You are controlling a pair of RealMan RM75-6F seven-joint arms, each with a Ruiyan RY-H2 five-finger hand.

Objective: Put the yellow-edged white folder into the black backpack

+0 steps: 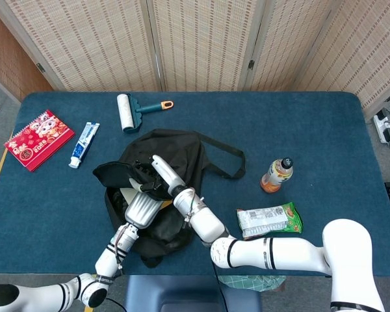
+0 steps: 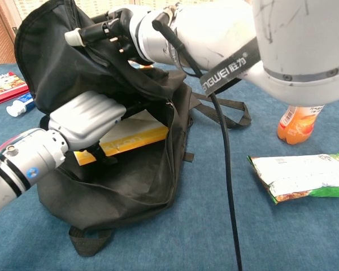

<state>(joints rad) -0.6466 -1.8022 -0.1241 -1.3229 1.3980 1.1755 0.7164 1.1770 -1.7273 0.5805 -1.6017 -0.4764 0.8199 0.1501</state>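
Note:
The black backpack [image 1: 175, 156] [image 2: 130, 180] lies in the middle of the blue table with its mouth held wide. My right hand [image 1: 157, 170] [image 2: 104, 33] grips the upper flap and lifts it. The yellow-edged white folder [image 2: 133, 134] sits partly inside the opening, its yellow edge toward the front; in the head view only a sliver of the folder [image 1: 162, 205] shows. My left hand [image 1: 141, 207] [image 2: 86, 120] is in the mouth of the bag, resting over the folder's left end with its fingers spread over the yellow edge. The far end of the folder is hidden in the bag.
An orange drink bottle [image 1: 277, 175] [image 2: 298, 124] and a green snack packet [image 1: 270, 220] [image 2: 305, 176] lie right of the bag. A lint roller [image 1: 127, 110], a toothpaste tube [image 1: 84, 144] and a red notebook [image 1: 38, 138] [image 2: 4, 86] lie at the back left.

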